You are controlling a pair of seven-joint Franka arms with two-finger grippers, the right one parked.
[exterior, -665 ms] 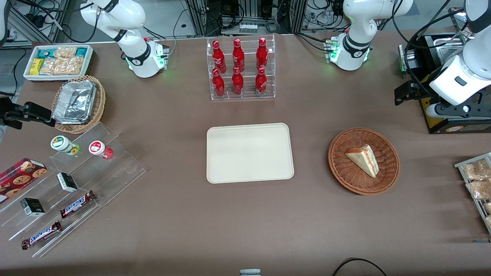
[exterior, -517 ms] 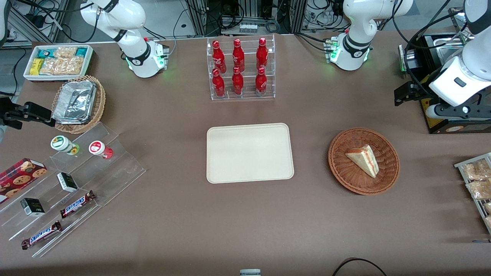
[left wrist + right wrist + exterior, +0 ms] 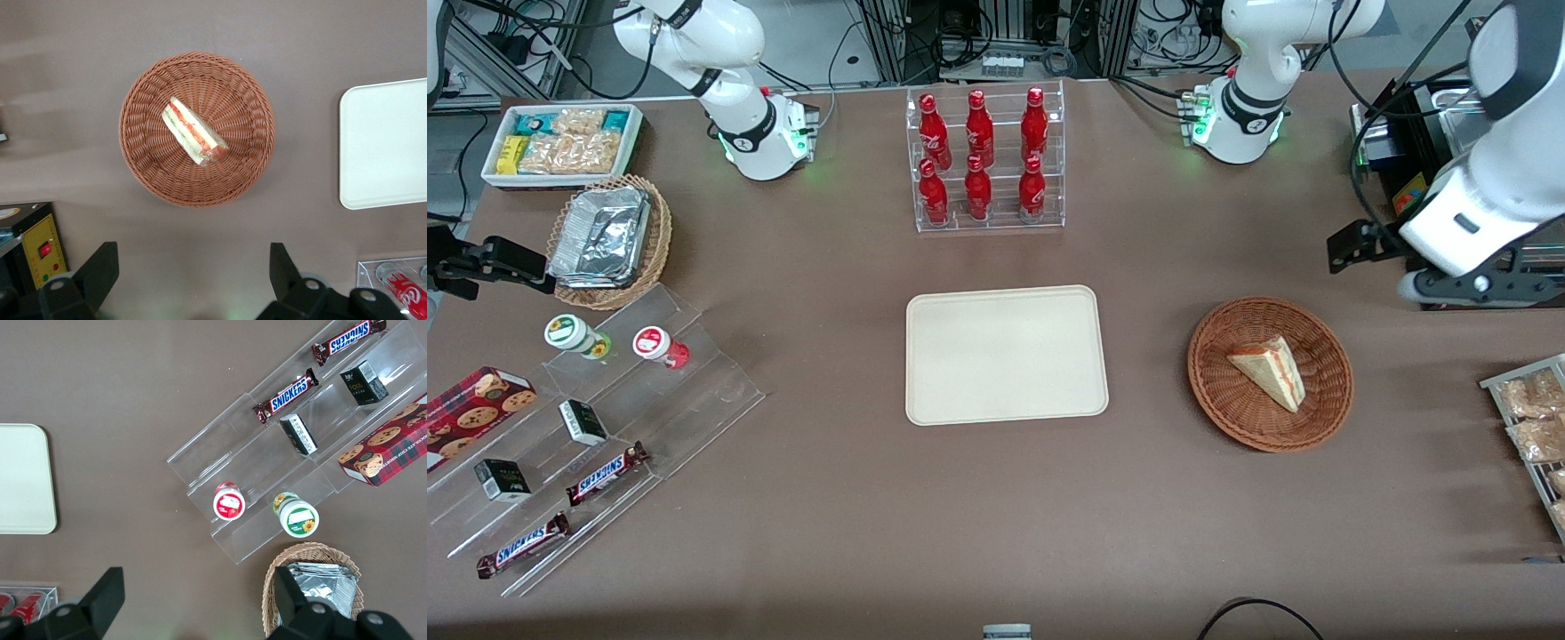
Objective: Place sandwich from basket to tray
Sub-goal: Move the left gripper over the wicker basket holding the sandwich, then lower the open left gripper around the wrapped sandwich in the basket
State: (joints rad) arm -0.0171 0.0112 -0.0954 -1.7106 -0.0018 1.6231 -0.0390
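Observation:
The sandwich (image 3: 1268, 370) (image 3: 195, 132), a pale wedge with red and green filling along its edge, lies in the round reddish-brown wicker basket (image 3: 1214, 387) (image 3: 143, 167). The cream tray (image 3: 1005, 354) (image 3: 383, 143) lies flat with nothing on it, beside the basket toward the parked arm's end. My gripper (image 3: 1467, 289) (image 3: 190, 270) hangs high over the table, a little farther from the front camera than the basket and toward the working arm's end. It is open, with only bare table between its fingers (image 3: 100, 267).
A clear rack of red bottles (image 3: 984, 160) stands farther from the front camera than the tray. A black box with a metal pan (image 3: 1432, 133) sits under the working arm. A wire rack of snack bags (image 3: 1529, 418) lies at the working arm's table end.
The left arm has shifted a little toward the basket and the front camera. Sandwich, basket and tray have not moved.

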